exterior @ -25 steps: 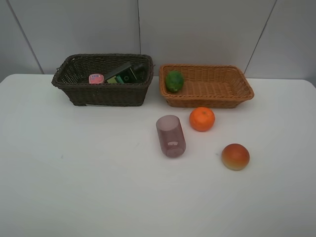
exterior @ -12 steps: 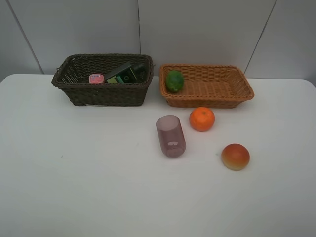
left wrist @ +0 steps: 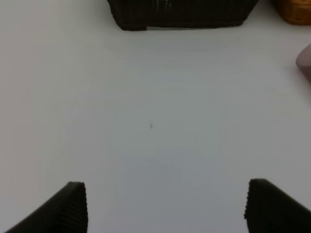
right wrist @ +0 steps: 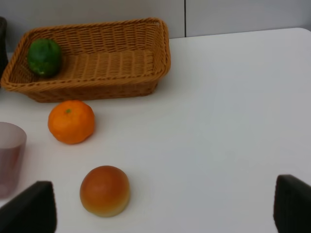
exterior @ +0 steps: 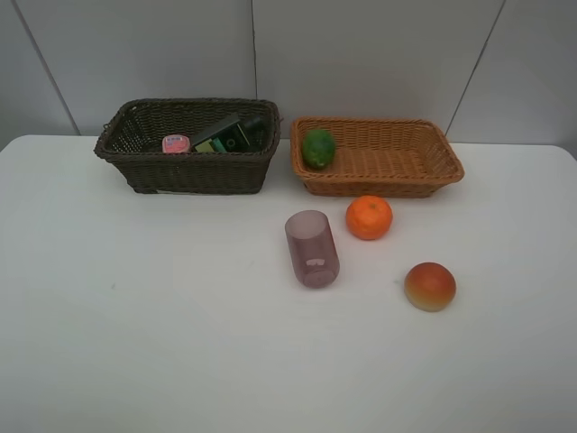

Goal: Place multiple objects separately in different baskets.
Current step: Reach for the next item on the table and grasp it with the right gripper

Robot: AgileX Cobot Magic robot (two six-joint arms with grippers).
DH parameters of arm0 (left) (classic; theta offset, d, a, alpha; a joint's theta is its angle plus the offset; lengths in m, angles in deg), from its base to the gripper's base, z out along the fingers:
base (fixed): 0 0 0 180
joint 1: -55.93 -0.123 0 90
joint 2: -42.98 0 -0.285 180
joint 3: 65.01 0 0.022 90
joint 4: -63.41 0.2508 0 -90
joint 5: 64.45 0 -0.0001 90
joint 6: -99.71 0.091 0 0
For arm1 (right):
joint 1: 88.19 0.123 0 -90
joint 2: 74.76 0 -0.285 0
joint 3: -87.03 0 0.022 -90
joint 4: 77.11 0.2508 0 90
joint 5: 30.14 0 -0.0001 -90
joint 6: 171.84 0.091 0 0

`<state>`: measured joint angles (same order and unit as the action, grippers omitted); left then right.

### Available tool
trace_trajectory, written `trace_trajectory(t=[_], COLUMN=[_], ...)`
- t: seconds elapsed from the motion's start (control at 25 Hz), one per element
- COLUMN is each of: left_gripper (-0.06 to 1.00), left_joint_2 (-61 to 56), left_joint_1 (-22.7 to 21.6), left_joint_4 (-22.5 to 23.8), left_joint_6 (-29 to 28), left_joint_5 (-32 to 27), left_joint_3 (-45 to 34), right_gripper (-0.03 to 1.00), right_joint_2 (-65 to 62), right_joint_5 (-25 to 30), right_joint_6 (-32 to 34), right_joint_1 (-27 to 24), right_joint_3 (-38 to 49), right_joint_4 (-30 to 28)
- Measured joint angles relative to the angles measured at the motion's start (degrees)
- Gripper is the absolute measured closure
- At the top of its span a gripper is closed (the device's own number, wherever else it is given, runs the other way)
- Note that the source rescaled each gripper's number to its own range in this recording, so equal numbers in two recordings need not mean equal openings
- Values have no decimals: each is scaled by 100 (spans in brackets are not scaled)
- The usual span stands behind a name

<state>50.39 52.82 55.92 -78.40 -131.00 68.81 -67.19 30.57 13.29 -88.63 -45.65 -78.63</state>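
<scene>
– Nothing on the worktop has moved since a second ago. Every object and both baskets sit exactly where they were, and no arm shows in the high view.

– So where does everything stand?

– The dark basket [exterior: 194, 173] holds the pink bottle [exterior: 176, 143] and the black bottle [exterior: 225, 137], which lies slanted beside it. The green fruit [exterior: 318, 148] is in the left end of the light basket [exterior: 379, 186]. Three things are not yet sorted on the worktop [exterior: 162, 316]. The orange [exterior: 369, 217] sits just in front of the light basket, the purple cup [exterior: 313, 249] is near it on the left, and the red-orange fruit [exterior: 430, 286] lies apart, nearer the front.

– And the grippers?

– The left gripper [left wrist: 165, 194] hangs over bare worktop in front of the dark basket, jaws spread wide with nothing between them. The right gripper [right wrist: 163, 194] is even wider and empty, and the red-orange fruit is the nearest thing ahead of it.

– How will those three handle?

– My guess is that both fruits are light and firm but will roll if nudged, so close across the widest part from above. The cup looks like thin, smooth plastic, probably slippery. It seems to lie on its side, though I can't be sure. Take it gently across the body.

– Any writing?

– There's a green label on the black bottle and some marks on the pink one, but none of it is legible.
</scene>
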Motion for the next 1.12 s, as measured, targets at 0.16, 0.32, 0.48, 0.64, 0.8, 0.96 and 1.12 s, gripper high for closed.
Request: trace_trajectory(t=[0.16, 0.32, 0.48, 0.64, 0.8, 0.96, 1.12], left_gripper=[19, 19, 19, 19, 19, 19, 19], left_joint_2=[0, -4, -4, -4, -4, -4, -4], left_joint_1=[0, 0, 0, 0, 0, 0, 0], left_joint_4=[35, 113, 119, 138, 155, 155, 166], left_joint_6=[-8, -87, -88, -117, -129, -129, -129], left_joint_5=[474, 560, 577, 576, 576, 576, 576], left_joint_3=[-212, -218, -218, -218, -218, -218, -218], right_gripper=[3, 3, 3, 3, 3, 3, 3], right_joint_2=[0, 0, 0, 0, 0, 0, 0], right_joint_5=[0, 0, 0, 0, 0, 0, 0], right_joint_6=[0, 0, 0, 0, 0, 0, 0], right_joint_1=[0, 0, 0, 0, 0, 0, 0], right_joint_3=[0, 0, 0, 0, 0, 0, 0], right_joint_4=[0, 0, 0, 0, 0, 0, 0])
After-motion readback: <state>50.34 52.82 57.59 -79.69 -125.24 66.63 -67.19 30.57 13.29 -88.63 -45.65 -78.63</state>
